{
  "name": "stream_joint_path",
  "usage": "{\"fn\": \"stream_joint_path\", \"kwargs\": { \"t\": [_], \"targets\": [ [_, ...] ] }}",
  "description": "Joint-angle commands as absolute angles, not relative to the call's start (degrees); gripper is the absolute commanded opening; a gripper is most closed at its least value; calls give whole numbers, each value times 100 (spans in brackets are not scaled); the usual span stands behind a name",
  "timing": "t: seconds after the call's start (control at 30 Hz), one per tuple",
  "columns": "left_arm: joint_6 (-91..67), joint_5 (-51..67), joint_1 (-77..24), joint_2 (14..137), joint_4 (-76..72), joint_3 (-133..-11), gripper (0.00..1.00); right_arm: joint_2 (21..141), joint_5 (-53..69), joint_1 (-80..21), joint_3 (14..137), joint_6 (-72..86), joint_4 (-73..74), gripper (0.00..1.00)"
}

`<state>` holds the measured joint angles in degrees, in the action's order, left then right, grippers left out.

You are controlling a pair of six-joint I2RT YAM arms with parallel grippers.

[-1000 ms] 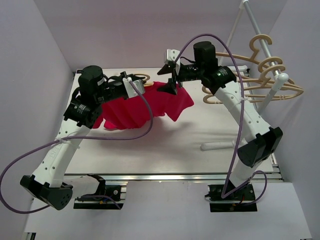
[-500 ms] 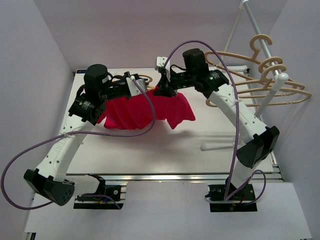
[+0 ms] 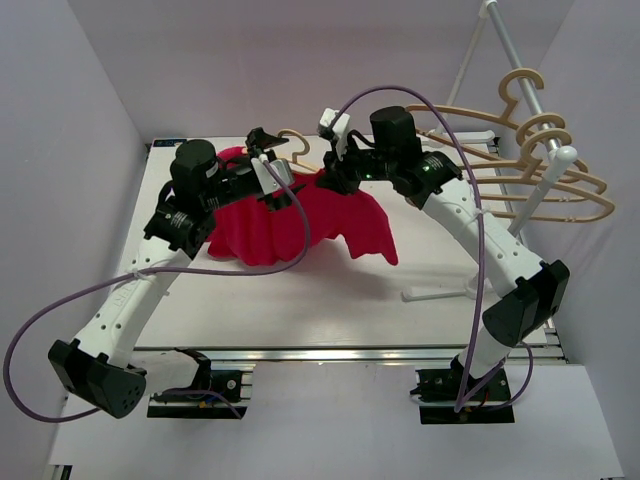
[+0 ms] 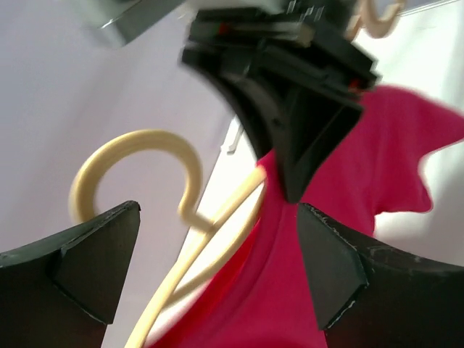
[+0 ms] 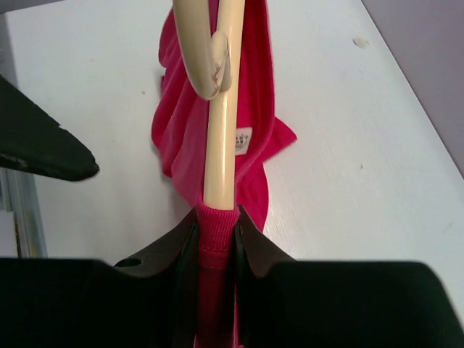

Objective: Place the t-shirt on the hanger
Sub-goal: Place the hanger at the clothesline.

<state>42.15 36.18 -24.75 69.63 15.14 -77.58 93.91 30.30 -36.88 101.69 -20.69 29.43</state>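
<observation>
The red t-shirt (image 3: 300,225) hangs bunched between the two arms above the table, draped over a tan hanger (image 3: 291,140) whose hook sticks out at the back. My right gripper (image 5: 216,225) is shut on the t-shirt's (image 5: 254,87) ribbed collar, with the hanger's (image 5: 217,130) arm inside the cloth. A white label (image 5: 243,139) shows just beyond. My left gripper (image 4: 217,217) stands wide open around the hanger's neck and the cloth, touching neither. The hook (image 4: 138,156) curves just beyond the left gripper's fingers.
A white clothes rack (image 3: 545,185) at the right edge carries several more tan hangers (image 3: 520,150). Its white foot bar (image 3: 435,293) lies on the white table (image 3: 300,310). Purple cables loop over both arms. Grey walls close in at the back and sides.
The right gripper closed on the collar and hanger. The left gripper then opened wide and let go. The shirt now hangs a little further to the right.
</observation>
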Motion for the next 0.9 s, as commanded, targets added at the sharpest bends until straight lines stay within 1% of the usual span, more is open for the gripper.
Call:
{"fn": "stream_joint_path", "kwargs": {
  "t": [0.0,0.1,0.13,0.2,0.23,0.37,0.5,0.57,0.6,0.63,0.67,0.7,0.73,0.77,0.8,0.87],
  "targets": [
    [3676,3165,-2435,6619,450,-7331,98,8992,2242,-3700,10029,-1381,2426,0],
    [3289,2927,-2435,6338,-253,-6866,98,8982,1558,-3700,10028,-951,2356,0],
    [3200,2857,-2435,6267,-394,-6751,98,8982,1034,-3700,10054,-653,2321,0],
    [2937,2602,-2435,6056,-799,-6488,98,8991,363,-3700,10168,-318,2207,0],
    [2849,2480,-2435,5995,-896,-6417,98,9026,-301,-3691,10247,-186,2110,0],
    [2540,1961,-2435,5740,-1309,-6135,98,9070,-1238,-3700,10739,526,2013,0],
    [2330,1592,-2435,5337,-1546,-5793,98,9132,-2274,-3700,10942,659,1724,0],
    [2250,1503,-2435,5195,-1713,-5564,98,9228,-2994,-3718,11126,545,1460,0],
    [2198,1451,-2435,5081,-1775,-5494,98,9446,-3371,-3761,11284,388,1381,0],
    [2154,1424,-2435,5045,-1871,-5397,98,9579,-4167,-3797,11738,256,1319,0],
    [2119,1406,-2435,5010,-1881,-5370,98,9754,-4549,-3832,11986,124,1118,0],
    [2075,1371,-2435,5001,-1890,-5361,98,10095,-4883,-3910,12241,-329,1038,0],
    [2048,1293,-2435,4984,-1890,-5353,98,10273,-5531,-3963,12565,-508,994,0],
    [2004,1257,-2435,4992,-1864,-5361,98,10448,-5850,-4016,13021,-806,523,0],
    [1995,1222,-2435,5001,-1855,-5361,98,10685,-6593,-4147,13095,-1687,5,0],
    [1969,1178,-2435,5027,-1846,-5344,98,10845,-7231,-4253,12878,-3174,-1714,0]
  ]
}}
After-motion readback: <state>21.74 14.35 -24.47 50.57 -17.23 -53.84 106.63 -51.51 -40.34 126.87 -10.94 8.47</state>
